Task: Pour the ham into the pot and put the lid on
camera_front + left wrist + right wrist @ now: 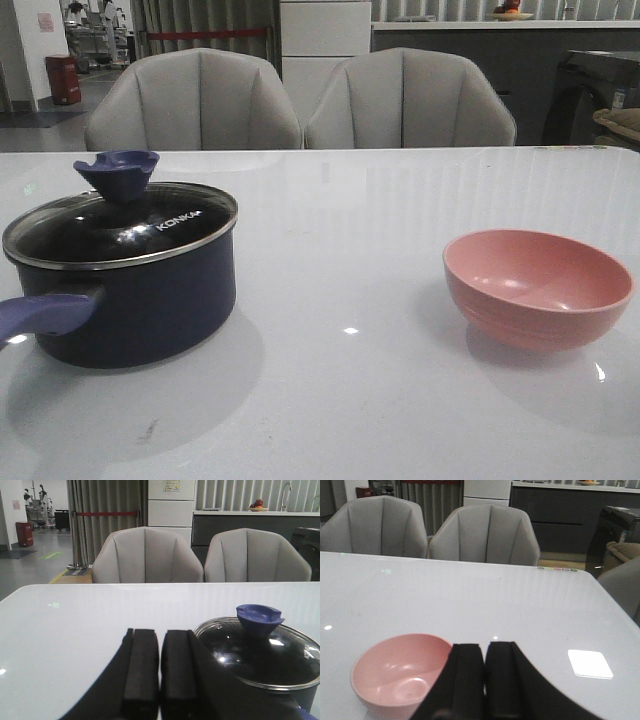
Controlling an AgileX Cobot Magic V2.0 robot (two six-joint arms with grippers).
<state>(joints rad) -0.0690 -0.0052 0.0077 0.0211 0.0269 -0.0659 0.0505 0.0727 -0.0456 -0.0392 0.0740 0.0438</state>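
The navy pot stands at the table's left with its blue-purple handle pointing left. The glass lid with its blue knob sits on the pot. It also shows in the left wrist view. The pink bowl stands at the right and is empty; it also shows in the right wrist view. No ham is in view. My left gripper is shut and empty, beside the pot. My right gripper is shut and empty, beside the bowl.
The white table runs between pot and bowl. Two grey chairs stand behind its far edge. A counter lies further back.
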